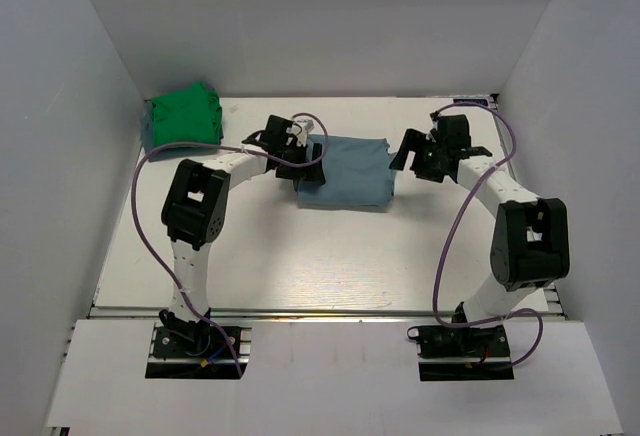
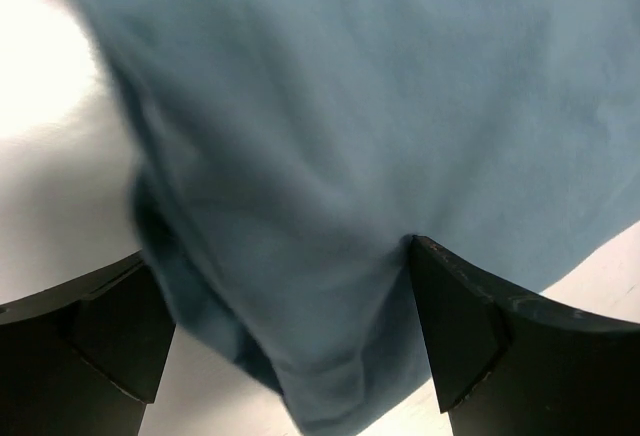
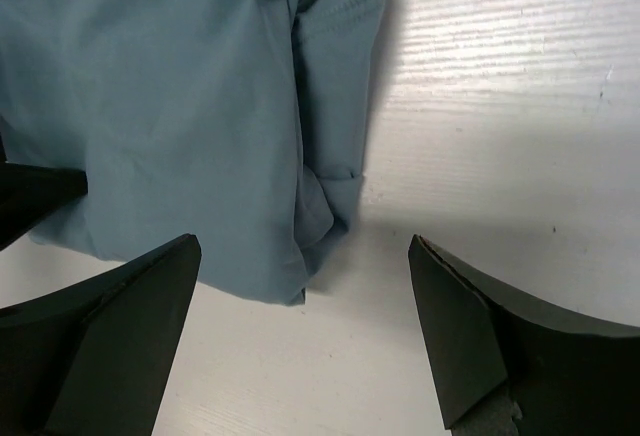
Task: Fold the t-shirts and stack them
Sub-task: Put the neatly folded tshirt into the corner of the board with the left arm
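The green t-shirt (image 1: 185,114) lies as a compact folded bundle in the far left corner of the desk (image 1: 330,256). That part of the folding looks finished.

The blue-grey t-shirt (image 1: 345,171) lies in the middle of the desk, well apart from the green one. It is folded down to a neat rectangle with its long side running left to right. The right wrist view shows its layered hems doubled over at the right end.

The left hand (image 1: 300,164) sits at the shirt's left edge. Its jaws are spread wide and astride the cloth, so it is released and clamps nothing. The right hand (image 1: 408,151) hovers just beside the shirt's right edge, also released. One of its fingers (image 3: 110,336) is over the corner of the cloth and the other is over bare desk.

By my reading, folding is largely done and stacking has begun, since the green shirt lies on another folded blue-grey cloth. The blue-grey rectangle is noticeably larger than the green bundle. It may want one more fold across its length before it is laid on the stack.
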Robot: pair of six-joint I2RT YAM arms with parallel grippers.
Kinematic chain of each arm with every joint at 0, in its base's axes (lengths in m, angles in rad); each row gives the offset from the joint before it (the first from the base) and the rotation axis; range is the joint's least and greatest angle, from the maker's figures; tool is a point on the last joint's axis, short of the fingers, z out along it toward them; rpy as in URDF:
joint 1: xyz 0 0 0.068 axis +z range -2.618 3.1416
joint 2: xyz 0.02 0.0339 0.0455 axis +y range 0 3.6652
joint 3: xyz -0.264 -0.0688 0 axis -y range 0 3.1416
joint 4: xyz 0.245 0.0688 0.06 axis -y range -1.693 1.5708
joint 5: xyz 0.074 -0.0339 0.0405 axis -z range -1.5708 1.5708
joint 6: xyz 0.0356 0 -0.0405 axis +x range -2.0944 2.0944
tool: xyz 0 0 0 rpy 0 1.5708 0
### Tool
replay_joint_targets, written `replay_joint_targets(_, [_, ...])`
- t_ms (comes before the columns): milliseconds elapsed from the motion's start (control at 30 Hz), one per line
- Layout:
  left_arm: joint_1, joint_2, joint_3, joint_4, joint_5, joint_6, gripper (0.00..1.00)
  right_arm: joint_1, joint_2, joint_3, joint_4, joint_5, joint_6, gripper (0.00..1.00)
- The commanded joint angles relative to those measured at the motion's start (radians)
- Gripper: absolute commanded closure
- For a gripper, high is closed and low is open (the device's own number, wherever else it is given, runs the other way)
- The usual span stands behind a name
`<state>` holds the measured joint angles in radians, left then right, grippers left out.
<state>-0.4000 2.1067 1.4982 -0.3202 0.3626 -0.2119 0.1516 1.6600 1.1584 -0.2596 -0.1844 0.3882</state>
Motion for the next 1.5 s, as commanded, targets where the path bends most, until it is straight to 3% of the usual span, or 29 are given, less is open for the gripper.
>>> replay_joint_targets(0, [-0.040,0.004,-0.024,0.017,0.029,0.040,0.00,-0.003,-0.066,-0.037,0.028,0.019,-0.014,0.10])
replay_joint_targets(133, [-0.060,0.071,0.020,-0.017,-0.034,0.040,0.00,-0.001,-0.135,-0.100,0.036,0.017,-0.006,0.10])
replay_joint_targets(233, [-0.069,0.127,0.062,-0.039,-0.034,0.040,0.08,-0.003,-0.199,-0.152,0.051,0.016,-0.003,0.10])
replay_joint_targets(267, [-0.079,0.136,0.062,-0.039,-0.034,0.028,0.16,-0.001,-0.230,-0.163,0.052,0.016,0.000,0.10])
replay_joint_targets(333, [-0.079,0.147,0.074,-0.039,-0.025,0.028,0.19,-0.001,-0.255,-0.202,0.060,0.023,0.001,0.10])
replay_joint_targets(367, [-0.079,0.147,0.074,-0.039,-0.025,0.028,0.29,-0.003,-0.299,-0.210,0.059,0.031,0.000,0.10])
replay_joint_targets(467, [-0.079,0.147,0.094,-0.013,-0.025,0.016,0.47,-0.003,-0.371,-0.247,0.062,0.048,-0.002,0.10])
replay_joint_targets(500, [-0.079,0.147,0.117,-0.013,-0.014,0.016,0.59,0.002,-0.385,-0.268,0.056,0.052,-0.006,0.10])
replay_joint_targets(567, [-0.079,0.147,0.148,-0.022,-0.005,0.025,0.69,-0.004,-0.428,-0.290,0.056,0.066,-0.012,0.10])
replay_joint_targets(600, [-0.079,0.138,0.178,-0.022,-0.005,0.040,0.84,0.000,-0.468,-0.310,0.059,0.072,-0.014,0.10])
replay_joint_targets(667, [-0.070,0.127,0.217,-0.075,-0.045,0.089,1.00,-0.004,-0.492,-0.321,0.048,0.092,-0.020,0.10])
replay_joint_targets(800, [-0.039,0.055,0.240,-0.124,-0.160,0.201,1.00,-0.003,-0.560,-0.351,0.022,0.144,-0.034,0.10])
replay_joint_targets(933, [-0.019,-0.069,0.240,-0.155,-0.415,0.359,1.00,-0.001,-0.586,-0.396,0.025,0.174,-0.031,0.10])
replay_joint_targets(1467, [0.150,-0.214,0.300,-0.088,-0.543,0.683,1.00,-0.001,-0.560,-0.382,0.028,0.215,-0.031,0.10])
